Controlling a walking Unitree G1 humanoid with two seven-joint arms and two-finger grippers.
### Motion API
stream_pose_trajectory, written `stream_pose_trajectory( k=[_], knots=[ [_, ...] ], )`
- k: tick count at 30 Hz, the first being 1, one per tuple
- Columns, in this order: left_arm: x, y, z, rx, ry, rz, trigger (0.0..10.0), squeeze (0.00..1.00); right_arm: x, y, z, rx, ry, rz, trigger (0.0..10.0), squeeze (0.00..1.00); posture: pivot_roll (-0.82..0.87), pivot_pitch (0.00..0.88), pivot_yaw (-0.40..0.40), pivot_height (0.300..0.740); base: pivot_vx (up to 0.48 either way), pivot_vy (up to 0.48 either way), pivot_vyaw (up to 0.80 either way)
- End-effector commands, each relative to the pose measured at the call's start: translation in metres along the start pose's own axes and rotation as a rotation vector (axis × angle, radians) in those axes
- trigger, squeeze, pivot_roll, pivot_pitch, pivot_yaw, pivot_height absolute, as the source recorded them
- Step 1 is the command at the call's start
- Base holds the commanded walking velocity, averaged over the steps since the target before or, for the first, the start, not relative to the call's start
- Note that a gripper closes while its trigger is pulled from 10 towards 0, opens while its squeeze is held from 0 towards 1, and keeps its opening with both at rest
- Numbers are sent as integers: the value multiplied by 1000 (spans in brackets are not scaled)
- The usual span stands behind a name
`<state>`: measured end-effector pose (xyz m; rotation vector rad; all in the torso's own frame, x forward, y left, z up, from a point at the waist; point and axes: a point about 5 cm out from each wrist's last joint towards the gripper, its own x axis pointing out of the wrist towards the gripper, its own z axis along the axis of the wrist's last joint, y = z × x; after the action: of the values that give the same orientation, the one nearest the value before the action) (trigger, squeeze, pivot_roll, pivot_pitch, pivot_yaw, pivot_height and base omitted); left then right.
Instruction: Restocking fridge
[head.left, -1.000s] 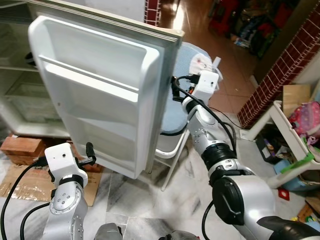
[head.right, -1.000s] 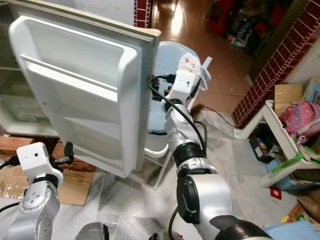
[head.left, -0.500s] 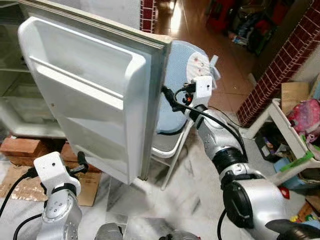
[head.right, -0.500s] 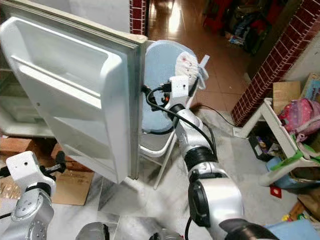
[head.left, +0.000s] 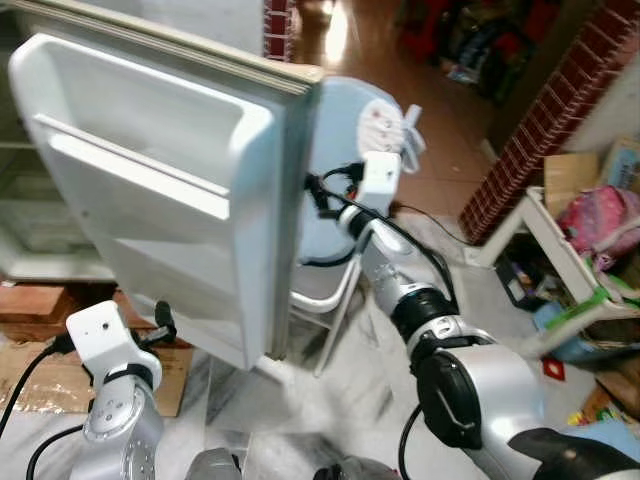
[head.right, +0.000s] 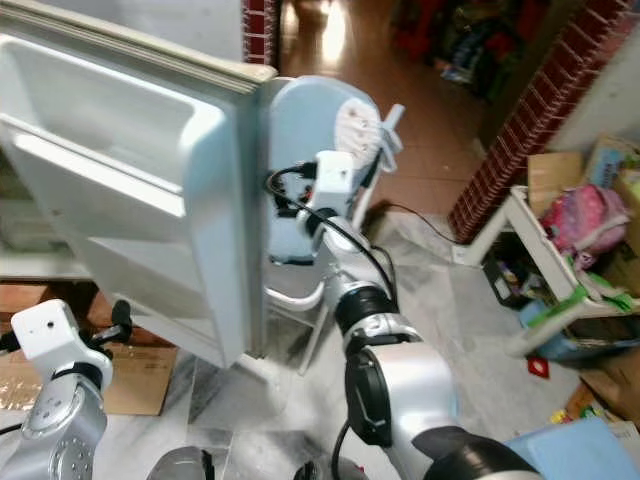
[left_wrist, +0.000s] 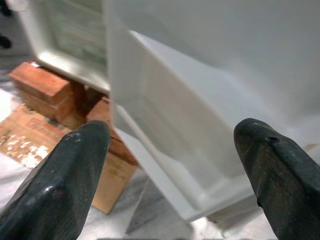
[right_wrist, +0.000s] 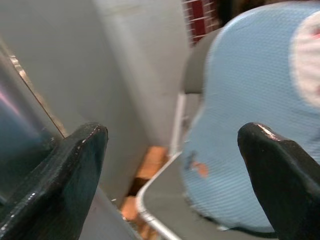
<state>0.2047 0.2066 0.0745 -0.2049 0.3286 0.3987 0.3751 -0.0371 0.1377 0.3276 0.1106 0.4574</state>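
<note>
Swinging back toward closed across the last second, the fridge door (head.left: 170, 190) still stands wide open with its inner liner and bare shelf rails facing the robot, and the right arm has followed it, the elbow folding in as the wrist tracks the door's outer edge. The right gripper (head.left: 318, 192) sits just at that edge, between the door and the blue-cushioned chair (head.left: 335, 170) behind it; in the right wrist view its two fingers (right_wrist: 55, 180) are spread wide, the door's grey outer face on one side and the chair's cushion on the other, pinching nothing. The left gripper (head.left: 160, 325) hangs low near the door's bottom corner, and its fingers (left_wrist: 60, 185) are likewise spread apart and empty, looking along the door's lower shelf. Judging by this, the door looks to be on its way closed, while nothing to stock is held yet, so loading has not begun. The fridge cabinet (head.left: 40, 230) stands at the far left, its interior pale and apparently bare, resting on bricks (left_wrist: 42, 90) with flattened cardboard (head.left: 45, 375) beside them on a marbled floor (head.left: 330, 400). A cluttered white rack (head.left: 560, 270) and a red brick wall (head.left: 540, 130) stand to the right.
</note>
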Motion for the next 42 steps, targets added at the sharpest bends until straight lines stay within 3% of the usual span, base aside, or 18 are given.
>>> stream_pose_trajectory(
  k=[1, 8, 13, 21, 30, 42],
  knots=[
    [-3, 1, -2, -17, 18, 12, 10000, 0, 12, 39, 20, -21, -53, 201, 10000, 0, 224, 31, -98, 740, 0, 0, 0],
    [-2, 6, -7, -51, 59, 30, 10000, 0, 4, 16, 18, -39, -68, 153, 10000, 0, 206, 33, -92, 740, 0, 202, 0],
    [1, 2, -5, -37, 55, 13, 10000, 0, 2, 11, 18, -41, -82, 116, 10000, 0, 201, 33, -84, 740, 0, 480, 800],
    [3, 1, -4, -27, 59, 4, 10000, 0, 4, 22, 21, -29, -110, 163, 10000, 0, 202, 31, -81, 740, 0, 480, 0],
    [4, -1, -6, -28, 73, 7, 10000, 0, 0, 47, 16, -20, -90, 390, 10000, 0, 198, 30, -88, 740, 0, 480, 0],
    [6, -2, -2, -16, 46, 3, 10000, 0, -2, 45, 14, -104, -101, 353, 10000, 0, 197, 27, -87, 740, 0, 358, 118]
  ],
)
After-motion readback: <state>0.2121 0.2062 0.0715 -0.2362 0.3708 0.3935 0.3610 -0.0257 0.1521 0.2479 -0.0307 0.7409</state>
